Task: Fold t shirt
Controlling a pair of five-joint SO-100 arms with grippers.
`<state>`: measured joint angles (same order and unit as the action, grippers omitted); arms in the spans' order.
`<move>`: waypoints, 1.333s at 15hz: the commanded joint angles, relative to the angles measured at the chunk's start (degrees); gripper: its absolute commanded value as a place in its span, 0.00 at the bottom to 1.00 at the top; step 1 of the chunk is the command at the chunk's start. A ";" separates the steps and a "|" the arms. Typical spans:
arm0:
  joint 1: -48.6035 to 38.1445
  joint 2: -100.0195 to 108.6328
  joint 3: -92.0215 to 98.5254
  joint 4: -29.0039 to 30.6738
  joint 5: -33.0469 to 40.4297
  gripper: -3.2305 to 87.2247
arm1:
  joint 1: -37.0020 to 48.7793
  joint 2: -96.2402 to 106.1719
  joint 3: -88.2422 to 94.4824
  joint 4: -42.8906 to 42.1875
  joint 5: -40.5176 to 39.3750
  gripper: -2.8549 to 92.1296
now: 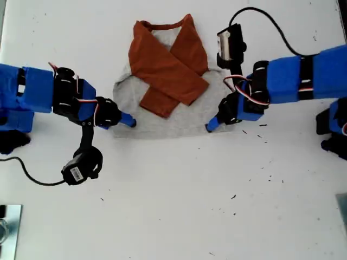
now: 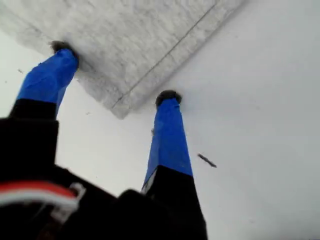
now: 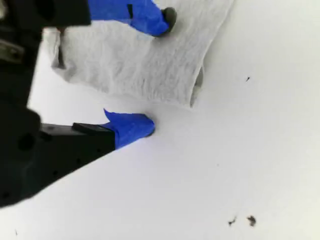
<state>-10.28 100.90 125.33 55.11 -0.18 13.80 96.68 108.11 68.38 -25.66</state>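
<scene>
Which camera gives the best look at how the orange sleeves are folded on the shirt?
The exterior view: it shows the whole t shirt with both orange sleeves crossed over the grey body. The first wrist view shows only a grey hem corner; the second wrist view shows another grey corner, no sleeves.

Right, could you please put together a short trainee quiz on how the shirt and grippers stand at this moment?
1. True or false: the rust-orange sleeves lie crossed over the t shirt.
2. My first gripper is: A shut on a sleeve; B open, straddling a hem corner; C holding the neckline.
3. Fill in: one fingertip of my second gripper is over grey fabric, the other over the bare white ____.
Key: 1 true; 2 B; 3 table.
</scene>
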 commanded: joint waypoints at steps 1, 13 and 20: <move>1.05 -2.55 -1.67 -3.16 0.70 0.16 | 0.62 -4.48 -0.18 -3.69 1.49 0.30; 24.26 -3.08 -18.72 2.90 -1.05 0.03 | -27.07 16.26 -6.15 6.77 6.15 0.06; 22.41 15.91 -18.81 6.50 3.25 0.03 | -18.19 12.66 -23.64 9.05 -1.32 0.06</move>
<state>18.02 107.58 106.00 61.08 -0.18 -11.69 106.61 88.24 76.99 -23.20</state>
